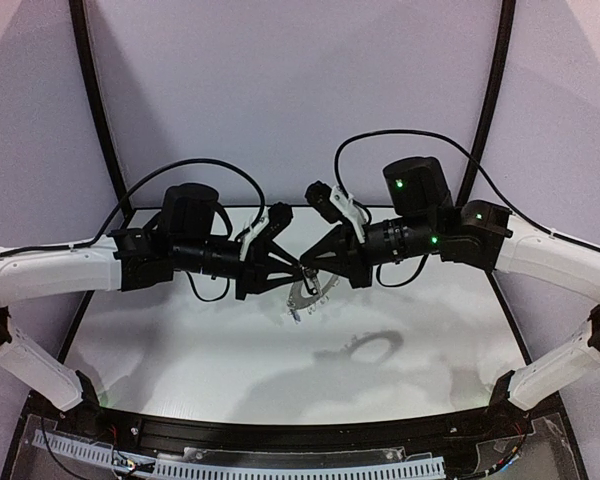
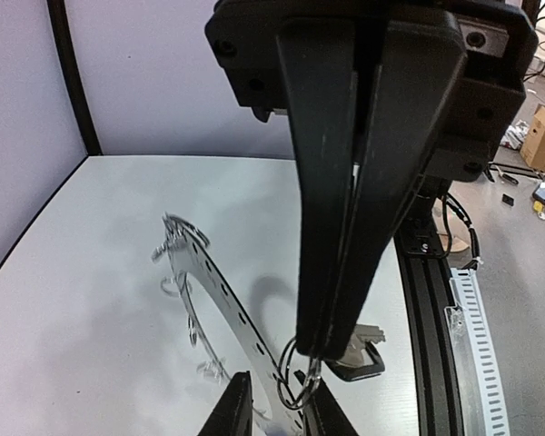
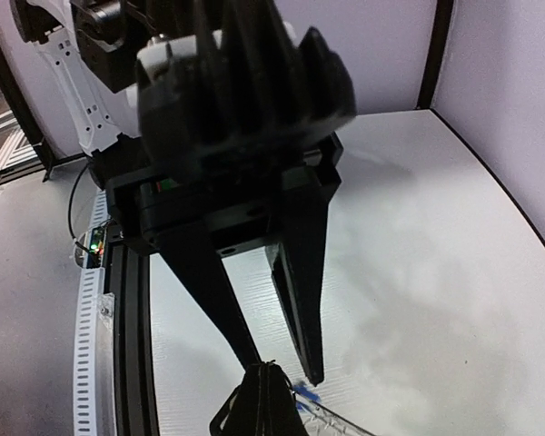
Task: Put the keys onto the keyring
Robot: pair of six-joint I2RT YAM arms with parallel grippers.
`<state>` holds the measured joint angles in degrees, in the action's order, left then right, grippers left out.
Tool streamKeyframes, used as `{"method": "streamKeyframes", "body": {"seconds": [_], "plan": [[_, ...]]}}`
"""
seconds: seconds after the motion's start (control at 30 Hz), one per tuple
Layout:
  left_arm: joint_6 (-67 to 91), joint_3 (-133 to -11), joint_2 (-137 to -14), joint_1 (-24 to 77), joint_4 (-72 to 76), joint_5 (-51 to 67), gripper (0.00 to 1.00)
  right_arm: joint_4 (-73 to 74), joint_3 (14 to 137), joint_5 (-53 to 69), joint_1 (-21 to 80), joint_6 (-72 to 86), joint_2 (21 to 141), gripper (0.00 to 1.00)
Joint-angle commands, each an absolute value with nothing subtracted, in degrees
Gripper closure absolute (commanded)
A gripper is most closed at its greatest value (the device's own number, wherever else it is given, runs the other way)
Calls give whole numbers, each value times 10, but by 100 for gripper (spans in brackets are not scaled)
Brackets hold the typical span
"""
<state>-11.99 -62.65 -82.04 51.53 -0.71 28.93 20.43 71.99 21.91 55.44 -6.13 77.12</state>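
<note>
**Keyring Suspended Between Both Grippers**

The keyring (image 1: 305, 293) hangs above the table (image 1: 180, 360), mid-workspace. The right gripper (image 1: 307, 268) is fully closed on its rim. The left gripper (image 2: 316, 350) is open, close to a thin wire loop (image 2: 295, 372). A blue-headed key (image 1: 295, 317) dangles below.

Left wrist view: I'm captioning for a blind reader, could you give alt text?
The right gripper pinches a thin wire loop on the grey keyring, which hangs tilted above the white table.
</note>
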Motion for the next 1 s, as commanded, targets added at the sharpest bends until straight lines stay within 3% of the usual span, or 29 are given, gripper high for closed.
{"method": "streamKeyframes", "body": {"seconds": [0.0, 0.1, 0.3, 0.57, 0.97], "plan": [[-131, -626, -821, 512, -23, 300, 89, 159, 741, 273, 553, -60, 756, 100], [-130, -628, -821, 511, -20, 301, 99, 164, 744, 275, 553, -59, 759, 100], [-117, -625, -814, 512, -15, 314, 99, 185, 746, 242, 553, -59, 766, 100], [-54, -579, -778, 511, 82, 248, 99, 168, 710, 91, 552, 11, 760, 100], [-10, -547, -765, 512, 152, 184, 99, 90, 653, 32, 549, 111, 792, 100]]}}
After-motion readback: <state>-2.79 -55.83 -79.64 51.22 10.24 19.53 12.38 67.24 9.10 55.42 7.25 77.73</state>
